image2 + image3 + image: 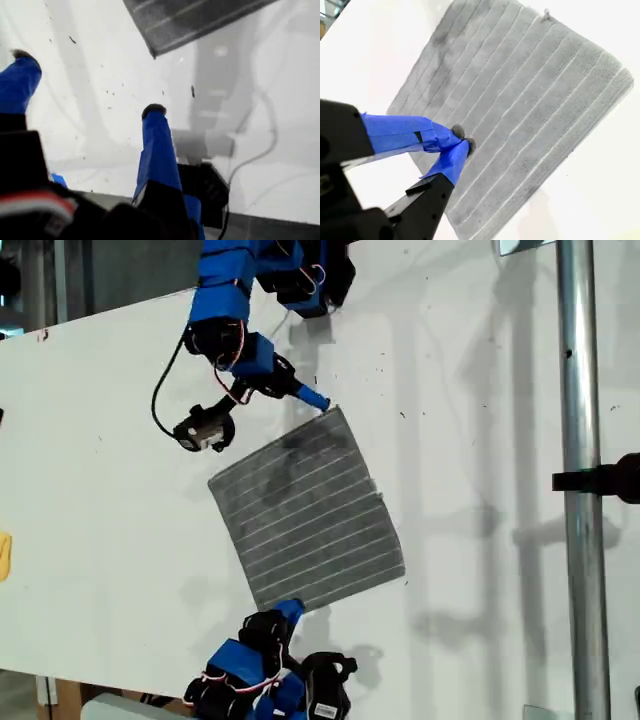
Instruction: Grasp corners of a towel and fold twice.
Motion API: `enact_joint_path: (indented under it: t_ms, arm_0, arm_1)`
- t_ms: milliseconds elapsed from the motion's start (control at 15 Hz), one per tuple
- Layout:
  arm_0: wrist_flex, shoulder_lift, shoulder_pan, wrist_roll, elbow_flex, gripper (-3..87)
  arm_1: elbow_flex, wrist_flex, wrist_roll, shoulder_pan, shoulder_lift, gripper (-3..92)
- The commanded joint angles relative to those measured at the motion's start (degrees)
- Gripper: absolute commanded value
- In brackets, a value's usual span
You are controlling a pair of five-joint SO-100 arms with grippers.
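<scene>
Blue-fingered, my first tool (85, 85) hovers with jaws apart near one towel (305, 508) corner. Flat on the white worktop (90, 490) lies the towel. My second tool (462, 140), fingers together, meets its far corner.

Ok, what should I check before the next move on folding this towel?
1. Dark-gray square striped cloth towel lies flat and unfolded on the white table: ok.
2. My first gripper has its fingers open, ready to grasp: ok.
3. Nearest towel corner sits between those fingers: not ok, it lies ahead of them.
4. My second gripper has its fingers closed at the towel's edge: ok.
5. Second gripper actually pinches cloth: cannot tell.
</scene>
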Motion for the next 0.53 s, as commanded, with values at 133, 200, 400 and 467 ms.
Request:
enact_joint_path:
  t_ms: [133, 200, 400, 467]
  arm_0:
    - [-1.6, 1.7, 1.8, -0.7, 0.0, -2.9]
    - [-1.8, 1.7, 1.8, -0.8, 0.3, -2.9]
    - [-2.0, 1.6, 2.0, -1.1, 1.1, -2.9]
    - [-2.1, 1.6, 2.1, -1.1, 1.2, -2.9]
  arm_1:
    - [20.7, -25.6, -1.2, 0.9, -6.5, 40.0]
    - [21.4, -29.0, -1.2, 0.9, -9.3, 39.7]
    - [17.8, -32.4, -0.8, 0.0, -16.6, 39.4]
    - [17.1, -33.1, -0.8, 0.0, -18.1, 39.4]
